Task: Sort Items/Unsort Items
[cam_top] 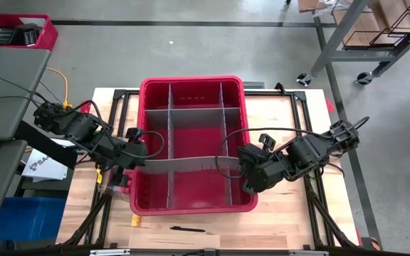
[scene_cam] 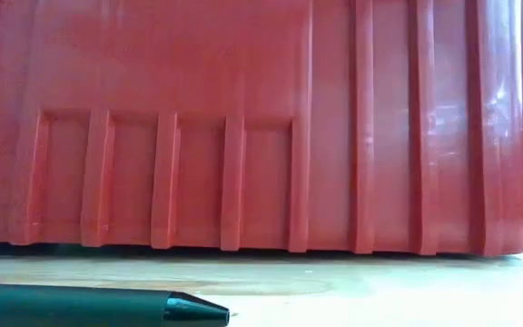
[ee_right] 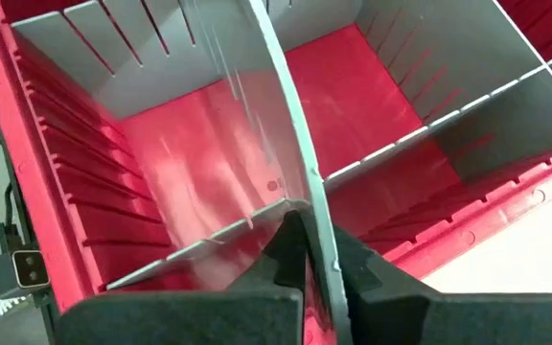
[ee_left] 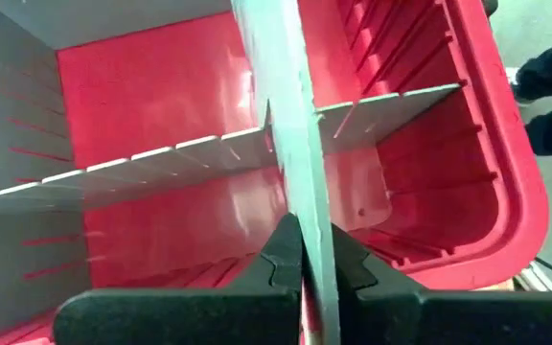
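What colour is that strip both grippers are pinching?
Grey strip, clearest in the high view.

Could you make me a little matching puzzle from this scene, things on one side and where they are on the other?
Things:
1. grey divider strip
2. dark pen
3. left claw
4. right claw

Places:
A. lying on the table in front of the red bin
B. pinching the strip's right end
C. stretched across the bin
D. pinching the strip's left end

Pairs: 1-C, 2-A, 3-D, 4-B
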`<action>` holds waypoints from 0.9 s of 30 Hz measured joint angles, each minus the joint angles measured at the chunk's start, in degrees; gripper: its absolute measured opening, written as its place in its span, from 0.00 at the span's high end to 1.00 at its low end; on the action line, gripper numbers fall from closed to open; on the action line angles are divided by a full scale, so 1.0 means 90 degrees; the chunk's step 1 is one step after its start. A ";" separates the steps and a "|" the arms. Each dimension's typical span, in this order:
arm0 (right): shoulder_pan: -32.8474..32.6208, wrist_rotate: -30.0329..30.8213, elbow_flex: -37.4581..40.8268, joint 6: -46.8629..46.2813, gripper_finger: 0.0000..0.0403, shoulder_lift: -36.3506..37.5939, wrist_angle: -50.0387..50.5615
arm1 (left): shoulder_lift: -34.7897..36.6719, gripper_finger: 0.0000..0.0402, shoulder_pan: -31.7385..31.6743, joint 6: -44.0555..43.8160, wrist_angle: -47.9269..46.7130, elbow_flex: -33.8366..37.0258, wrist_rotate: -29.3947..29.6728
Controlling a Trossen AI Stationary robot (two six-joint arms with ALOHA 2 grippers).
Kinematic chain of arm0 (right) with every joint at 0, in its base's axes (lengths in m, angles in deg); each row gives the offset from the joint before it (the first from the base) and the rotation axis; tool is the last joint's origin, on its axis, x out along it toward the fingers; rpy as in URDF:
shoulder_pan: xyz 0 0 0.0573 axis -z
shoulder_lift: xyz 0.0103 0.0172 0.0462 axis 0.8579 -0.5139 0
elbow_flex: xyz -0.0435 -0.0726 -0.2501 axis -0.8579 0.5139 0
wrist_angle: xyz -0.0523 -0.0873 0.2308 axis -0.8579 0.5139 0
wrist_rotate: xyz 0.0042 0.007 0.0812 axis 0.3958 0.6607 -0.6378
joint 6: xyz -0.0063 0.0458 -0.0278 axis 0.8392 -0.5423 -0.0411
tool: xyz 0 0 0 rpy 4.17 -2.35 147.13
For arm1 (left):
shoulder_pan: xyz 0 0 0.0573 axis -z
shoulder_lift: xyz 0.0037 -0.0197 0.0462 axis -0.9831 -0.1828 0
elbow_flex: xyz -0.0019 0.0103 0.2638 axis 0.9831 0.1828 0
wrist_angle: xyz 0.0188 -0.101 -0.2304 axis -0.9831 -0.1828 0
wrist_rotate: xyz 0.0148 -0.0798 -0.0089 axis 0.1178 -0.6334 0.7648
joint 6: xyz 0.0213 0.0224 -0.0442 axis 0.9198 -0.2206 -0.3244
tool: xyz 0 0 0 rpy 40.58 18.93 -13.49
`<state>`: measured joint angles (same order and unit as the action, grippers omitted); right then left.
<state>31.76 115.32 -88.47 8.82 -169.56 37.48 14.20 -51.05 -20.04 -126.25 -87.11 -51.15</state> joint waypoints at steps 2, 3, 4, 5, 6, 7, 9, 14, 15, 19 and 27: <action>-0.0001 0.0002 0.0000 -0.0024 1.00 0.0000 0.0006 | 0.0000 1.00 -0.0032 0.0024 -0.0008 0.0000 -0.0001; -0.0001 0.0003 0.0000 -0.0052 1.00 0.0000 0.0008 | 0.0000 1.00 -0.0045 0.0031 -0.0029 0.0000 0.0045; -0.0001 0.0000 0.0000 -0.0066 1.00 0.0000 0.0012 | 0.0000 1.00 -0.0059 0.0043 -0.0045 0.0000 0.0079; -0.0001 -0.0001 0.0000 -0.0067 1.00 0.0000 0.0011 | 0.0000 1.00 -0.0086 0.0055 -0.0063 -0.0002 0.0088; -0.0001 -0.0009 0.0000 -0.0063 1.00 0.0000 0.0010 | 0.0000 1.00 -0.0106 0.0078 -0.0094 -0.0004 0.0093; -0.0001 -0.0027 -0.0002 -0.0065 1.00 0.0000 0.0005 | 0.0000 1.00 -0.0116 0.0110 -0.0144 -0.0009 0.0104; 0.0001 -0.0049 -0.0001 -0.0059 1.00 0.0000 -0.0038 | 0.0001 1.00 -0.0116 0.0155 -0.0177 0.0024 0.0121; 0.0004 -0.0085 0.0000 0.0122 1.00 0.0000 -0.0060 | 0.0002 1.00 -0.0116 0.0158 -0.0126 0.0280 0.0137; 0.0004 -0.0099 -0.0002 0.0143 1.00 0.0000 -0.0056 | 0.0002 1.00 -0.0116 0.0130 -0.0089 0.0349 0.0142; 0.0003 -0.0084 0.0000 0.0384 1.00 0.0000 0.0001 | 0.0000 1.00 -0.0116 0.0092 0.0066 0.0476 0.0161; 0.0203 -0.0206 -0.0005 0.1070 1.00 -0.0020 0.0034 | 0.0017 1.00 -0.0116 0.0113 0.0126 0.0478 0.0220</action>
<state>33.58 113.47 -88.51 18.45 -169.74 37.79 14.36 -52.09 -19.02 -125.12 -82.80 -49.17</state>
